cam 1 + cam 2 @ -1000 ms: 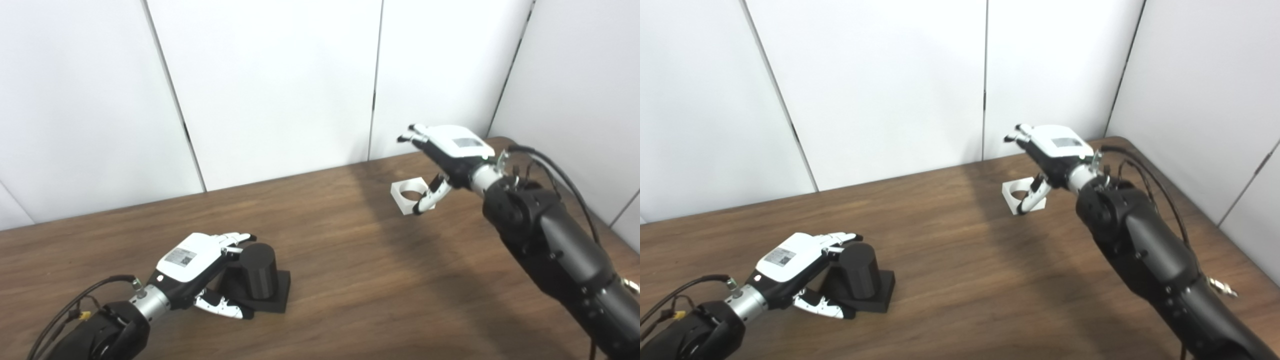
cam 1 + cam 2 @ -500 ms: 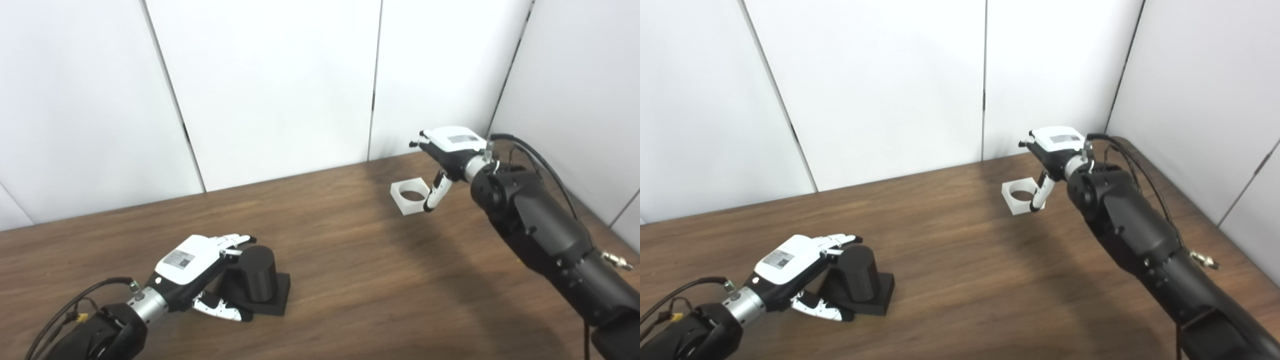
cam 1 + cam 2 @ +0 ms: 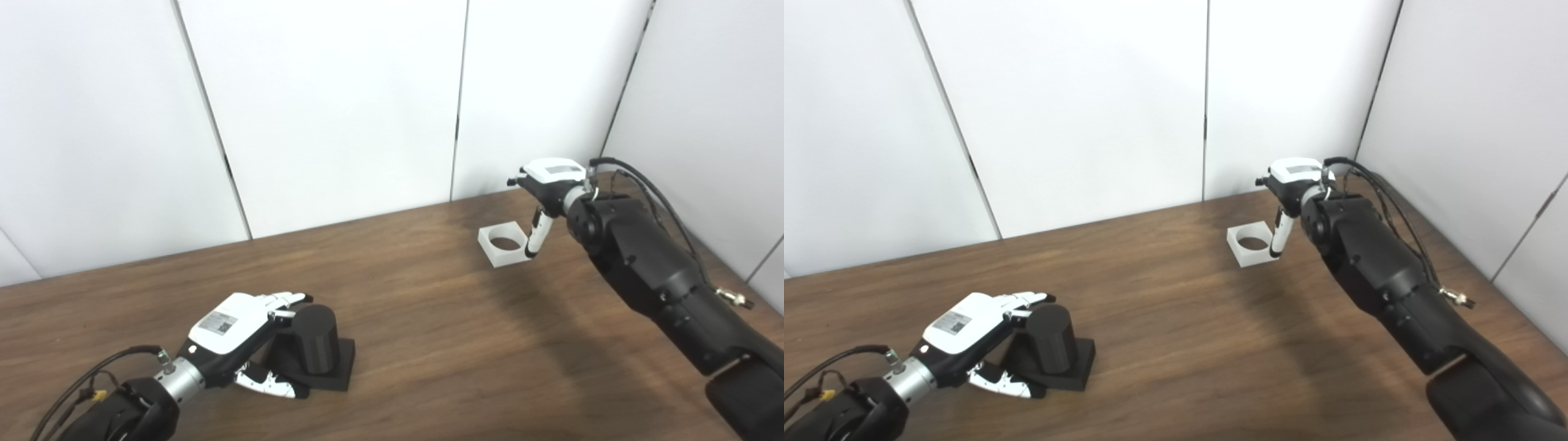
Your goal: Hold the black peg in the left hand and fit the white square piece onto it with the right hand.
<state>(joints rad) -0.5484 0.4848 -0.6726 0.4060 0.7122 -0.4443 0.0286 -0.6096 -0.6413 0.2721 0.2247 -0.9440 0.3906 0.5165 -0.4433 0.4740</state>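
Observation:
The black peg (image 3: 315,345), a short cylinder on a square black base, stands on the table at the near left. My left hand (image 3: 236,324) is open and cupped around its left side, with fingers (image 3: 283,301) by the peg's top and the thumb low by the base. The white square piece (image 3: 505,245) with a round hole lies flat at the far right. My right hand (image 3: 547,181) is open above its right edge. Its thumb (image 3: 533,235) hangs down at the piece's right corner; whether it touches the piece is unclear.
The brown wooden table (image 3: 429,343) is backed by white wall panels (image 3: 337,92), and another white panel (image 3: 704,92) closes the right side. The table's far right corner lies just behind my right hand.
My right hand has drawn back toward the far right corner and turned palm down, its thumb now at the piece's right corner. My left hand has sunk slightly beside the peg. Neither object has moved.

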